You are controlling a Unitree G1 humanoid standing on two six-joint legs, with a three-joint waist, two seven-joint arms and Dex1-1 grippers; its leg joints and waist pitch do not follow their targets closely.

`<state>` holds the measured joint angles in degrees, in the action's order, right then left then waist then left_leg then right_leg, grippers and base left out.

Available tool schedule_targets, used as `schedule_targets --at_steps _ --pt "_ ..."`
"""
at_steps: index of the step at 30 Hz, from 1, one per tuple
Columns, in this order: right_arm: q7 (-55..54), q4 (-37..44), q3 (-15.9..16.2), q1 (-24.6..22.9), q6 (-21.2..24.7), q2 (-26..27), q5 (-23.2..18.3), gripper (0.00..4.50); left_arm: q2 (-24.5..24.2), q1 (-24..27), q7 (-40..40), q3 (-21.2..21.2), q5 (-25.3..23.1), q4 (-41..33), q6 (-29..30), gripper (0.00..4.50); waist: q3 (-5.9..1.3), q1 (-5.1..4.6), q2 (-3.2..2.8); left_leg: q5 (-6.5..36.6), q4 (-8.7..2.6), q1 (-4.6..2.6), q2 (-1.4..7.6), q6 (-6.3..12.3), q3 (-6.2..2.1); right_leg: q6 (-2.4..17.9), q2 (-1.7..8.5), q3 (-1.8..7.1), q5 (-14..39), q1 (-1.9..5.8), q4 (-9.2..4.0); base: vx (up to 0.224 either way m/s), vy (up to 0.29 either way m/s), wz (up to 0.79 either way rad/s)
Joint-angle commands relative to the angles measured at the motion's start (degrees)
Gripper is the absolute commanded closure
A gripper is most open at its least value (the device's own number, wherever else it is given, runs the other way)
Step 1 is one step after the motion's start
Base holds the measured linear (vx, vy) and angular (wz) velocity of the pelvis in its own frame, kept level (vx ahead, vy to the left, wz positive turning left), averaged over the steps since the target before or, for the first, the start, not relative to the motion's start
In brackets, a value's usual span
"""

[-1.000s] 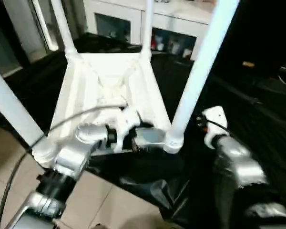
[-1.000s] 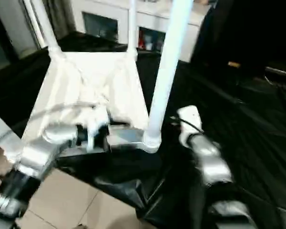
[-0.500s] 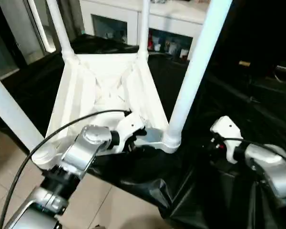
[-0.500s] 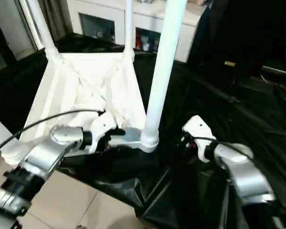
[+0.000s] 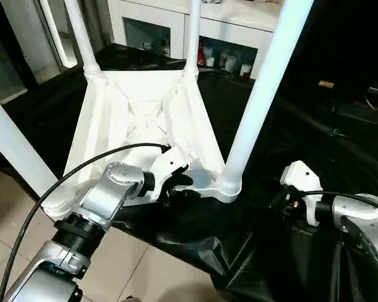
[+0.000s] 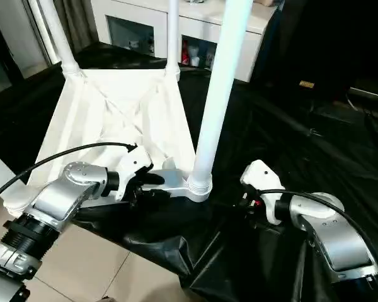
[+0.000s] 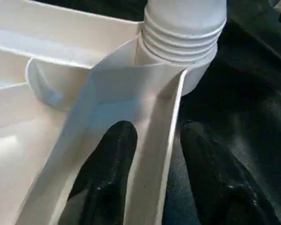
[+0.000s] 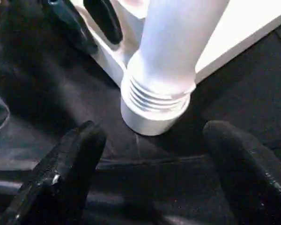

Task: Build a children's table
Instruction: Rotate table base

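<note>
The table (image 5: 145, 119) lies upside down on a counter (image 5: 302, 126) draped in black sheeting, ribbed underside up, with four white legs (image 5: 264, 82) standing up from its corner sockets. Its near edge sits at the counter's front edge, above a tiled floor (image 5: 145, 277).

The left end effector (image 7: 152, 154) is at that near rim, close to the near right corner socket (image 7: 182, 42). In the left wrist view its two black fingers (image 7: 107, 164) straddle the thin rim wall, one inside the tabletop's channel and the other outside over the black sheeting, set narrow about the wall; whether they already press it I cannot tell.

The right end effector (image 8: 150, 154) hovers low over the sheeting just to the right of the same corner leg, its fingers (image 8: 70, 164) spread wide and holding nothing, the leg's ribbed base (image 8: 154, 103) ahead of the gap between them but apart from both.

A white cabinet (image 5: 176, 25) with glass doors stands behind the counter
</note>
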<state>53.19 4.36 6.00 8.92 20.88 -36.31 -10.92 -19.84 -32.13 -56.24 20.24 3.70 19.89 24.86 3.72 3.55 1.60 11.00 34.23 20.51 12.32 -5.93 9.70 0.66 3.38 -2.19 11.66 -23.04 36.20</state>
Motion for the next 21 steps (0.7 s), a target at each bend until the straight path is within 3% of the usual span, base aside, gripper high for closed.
schedule_targets --at_steps 1,11,14,16,21 --pt "0.46 0.98 -0.15 -0.36 0.79 -0.99 -0.33 0.70 0.39 -1.48 -0.80 0.34 -0.09 1.12 -0.38 2.90 -4.10 0.24 0.03 7.12 -3.36 0.08 0.37 3.58 0.24 12.35 3.18 2.21 5.34 3.52 -4.50 0.000 0.000 0.00" --pt "0.40 1.52 0.09 -0.63 1.11 -1.39 -0.09 0.70 0.70 -3.25 -1.94 1.87 -1.92 5.80 -2.62 3.69 -4.19 0.24 -0.12 6.84 -3.27 0.11 0.33 3.80 0.19 12.65 3.18 2.21 3.88 3.67 -4.42 0.000 0.000 0.00" --pt "0.29 1.67 0.25 -0.77 1.13 -1.44 -0.07 0.70 -0.11 -3.37 -3.03 2.54 -2.74 6.87 -3.16 3.80 -4.08 0.22 -0.10 7.86 -3.38 0.04 0.36 3.56 0.18 12.13 3.26 2.17 6.69 3.63 -4.70 0.000 0.000 0.00" --pt "0.30 1.72 0.23 -0.85 1.13 -1.48 -0.11 0.70 -0.25 -3.33 -3.19 2.63 -2.83 7.09 -3.39 4.10 -4.04 0.18 -0.09 8.47 -3.42 -0.01 0.40 3.20 0.16 11.54 3.32 2.16 8.71 3.57 -4.87 0.000 0.000 0.00" --pt "0.30 1.42 0.43 -0.55 1.19 -1.35 -0.02 0.70 -1.10 -2.81 -3.95 2.91 -3.27 6.88 -3.63 4.45 -4.13 0.07 0.04 7.64 -3.41 0.13 0.38 3.22 0.13 11.45 3.31 2.15 8.08 3.63 -4.71 0.000 0.000 0.00"
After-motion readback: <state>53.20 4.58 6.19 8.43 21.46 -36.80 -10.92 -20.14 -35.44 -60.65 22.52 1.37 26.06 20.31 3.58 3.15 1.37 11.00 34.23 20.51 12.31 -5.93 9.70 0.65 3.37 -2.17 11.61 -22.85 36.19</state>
